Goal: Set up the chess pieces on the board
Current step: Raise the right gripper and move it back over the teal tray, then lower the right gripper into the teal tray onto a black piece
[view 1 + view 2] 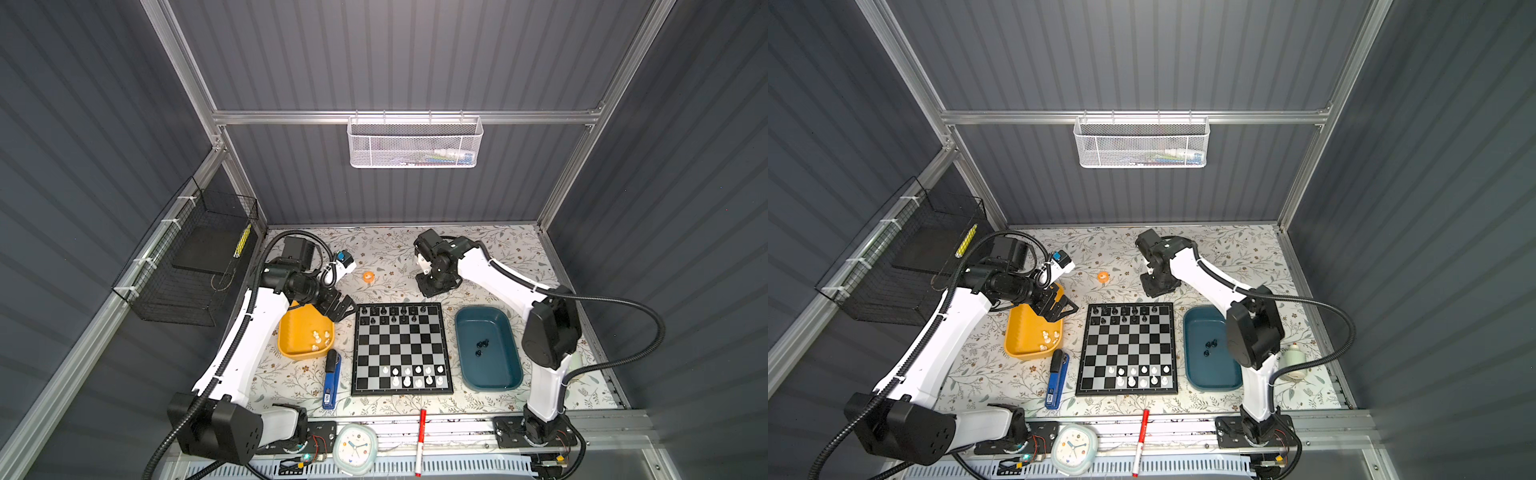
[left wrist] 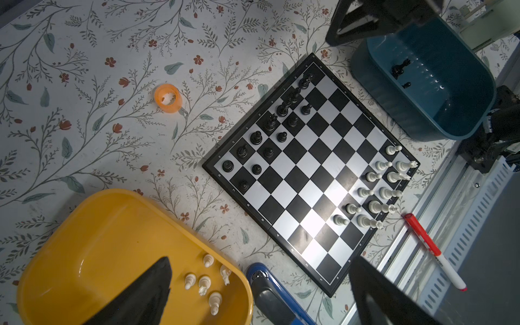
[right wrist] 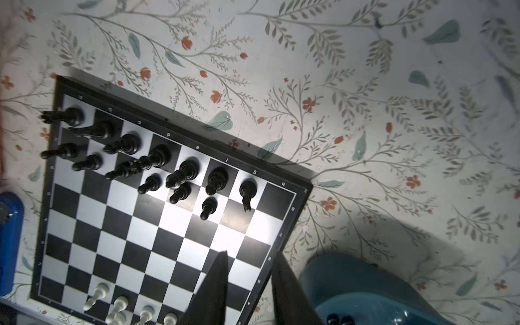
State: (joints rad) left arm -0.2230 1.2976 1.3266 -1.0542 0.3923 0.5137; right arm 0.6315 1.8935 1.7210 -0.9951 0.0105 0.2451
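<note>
Over the far corner of the yellow tray (image 1: pixel 297 332) the left gripper (image 1: pixel 343 309) hangs wide and empty, loose white chess pieces (image 1: pixel 318 336) lying nearward of it in that tray; right gripper (image 3: pixel 250 289), narrow and empty, sits past the board (image 1: pixel 401 349).

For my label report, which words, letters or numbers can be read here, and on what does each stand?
"c", "d", "e", "f", "g", "h": letters along the frame of the board, right wrist view.
Numbers on that frame: too small to read.
Label on the blue stapler, print on the red marker, digits on the clock: too blurred.
</note>
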